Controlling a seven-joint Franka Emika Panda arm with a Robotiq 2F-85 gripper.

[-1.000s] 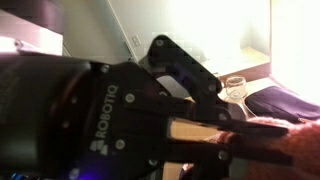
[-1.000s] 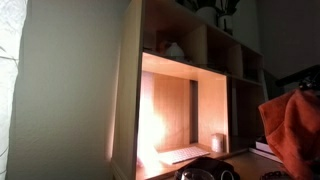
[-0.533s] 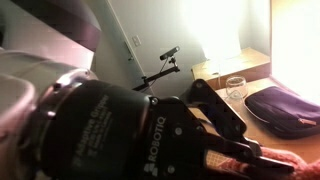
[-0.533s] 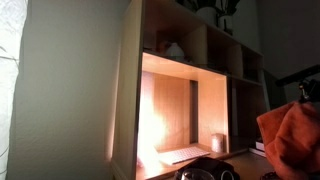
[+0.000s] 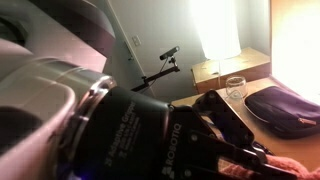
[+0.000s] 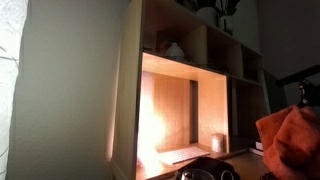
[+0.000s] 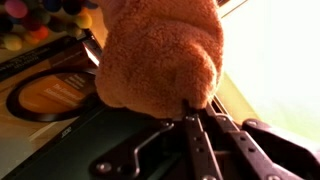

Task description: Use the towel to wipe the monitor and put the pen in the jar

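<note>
Orange towel (image 7: 160, 55) clamped in closed hand (image 7: 190, 110), lower than before, arm (image 5: 100, 115) looming larger.

White lettering reading "ROBOTIQ" (image 5: 178, 150) runs along the dark body of the gripper (image 5: 265, 160) in an exterior view. More white print on the wrist cuff (image 5: 122, 132) behind it includes the words "Adaptive Gripper".

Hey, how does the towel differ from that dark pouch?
The towel is orange and fluffy; the pouch is dark and smooth. The towel hangs bunched, pinched in the shut gripper; the pouch lies flat by the jar, untouched. Both look soft.
</note>
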